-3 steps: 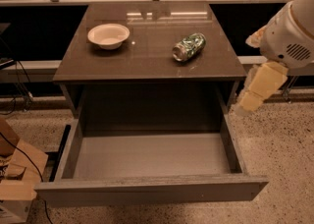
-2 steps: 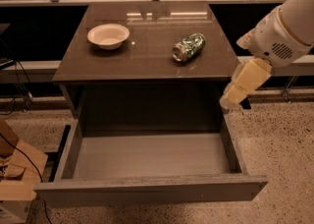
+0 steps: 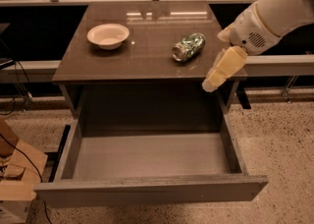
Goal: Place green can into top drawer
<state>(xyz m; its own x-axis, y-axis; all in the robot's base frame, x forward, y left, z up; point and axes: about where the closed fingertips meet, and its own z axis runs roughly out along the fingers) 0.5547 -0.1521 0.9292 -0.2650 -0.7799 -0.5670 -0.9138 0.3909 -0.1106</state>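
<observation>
The cream gripper (image 3: 210,85) has shifted left, nearer the lying dark green can (image 3: 188,47); it is still open. The wide grey-brown top drawer (image 3: 152,190) stays open.

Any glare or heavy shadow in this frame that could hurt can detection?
Camera view: window glare streaks the tabletop behind the green can; the top drawer is dark toward its back, floor dim; the gripper, at the tabletop's right front edge, is brightly lit.
</observation>
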